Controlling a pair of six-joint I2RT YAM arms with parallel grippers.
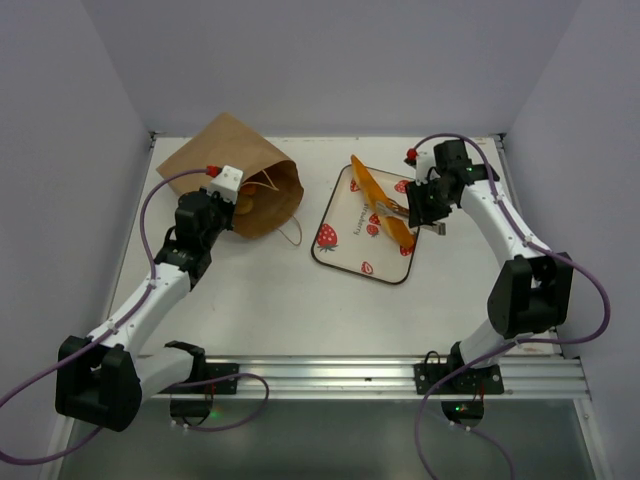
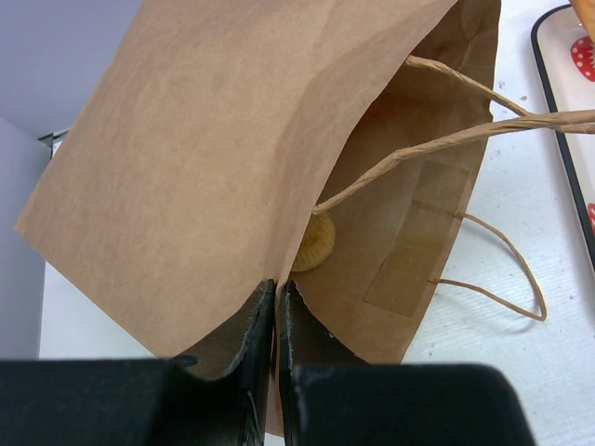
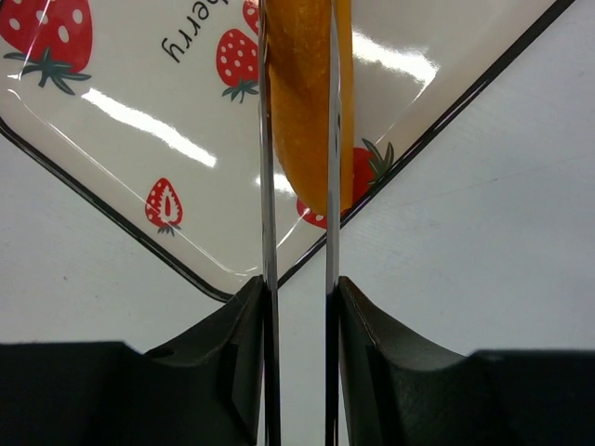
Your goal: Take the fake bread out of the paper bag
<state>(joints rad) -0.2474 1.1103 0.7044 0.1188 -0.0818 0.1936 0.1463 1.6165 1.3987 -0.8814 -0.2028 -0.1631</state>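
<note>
Closest to the arm bases, the white table (image 1: 270, 310) carries everything. On its left side the left hand (image 2: 276, 290) is pressed together on the paper bag (image 2: 186, 167), pinching the paper edge at the bag's mouth. The bag lies on its side at the far left of the table, its mouth facing the tray, and its string handles (image 2: 483, 125) spill out onto the table. Deeper inside it a pale yellow ridged lump, probably a roll (image 2: 314, 243), sits against the bag wall. On the right, the right hand (image 1: 417, 222) clamps the long orange baguette (image 3: 302, 111) between its thin fingers (image 3: 268, 186), above the strawberry-print tray (image 1: 340, 262). The baguette slants across the tray, its far tip past the far rim
</note>
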